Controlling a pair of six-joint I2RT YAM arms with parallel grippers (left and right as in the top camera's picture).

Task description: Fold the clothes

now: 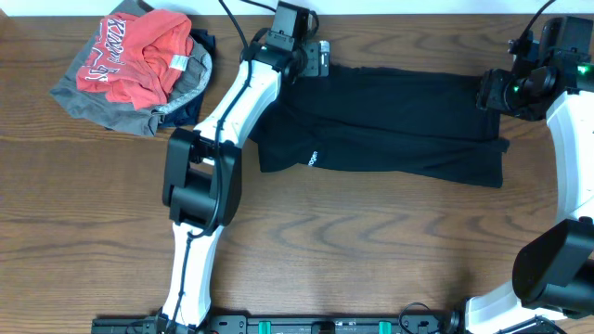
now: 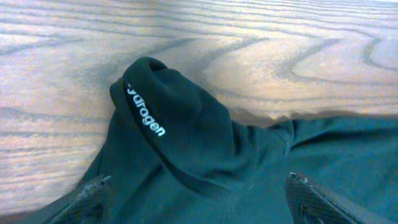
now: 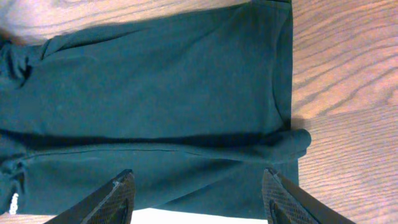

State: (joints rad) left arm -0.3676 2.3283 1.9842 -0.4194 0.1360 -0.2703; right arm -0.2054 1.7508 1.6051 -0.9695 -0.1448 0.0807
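A black garment [image 1: 399,121] with a small white logo [image 1: 313,157] lies spread flat across the back middle of the wooden table. My left gripper [image 1: 317,57] is at its back left corner. In the left wrist view the fingers [image 2: 199,186] are open and empty over the dark cloth [image 2: 205,155], with a bunched fold carrying the white logo [image 2: 146,115] just ahead. My right gripper [image 1: 490,93] is at the garment's right end. In the right wrist view its fingers [image 3: 198,177] are open and empty above the cloth [image 3: 155,81].
A pile of clothes sits at the back left: a red shirt [image 1: 139,56] on top of a grey garment [image 1: 93,97] and a dark one [image 1: 200,46]. Bare wood table [image 1: 371,250] lies in front of the black garment.
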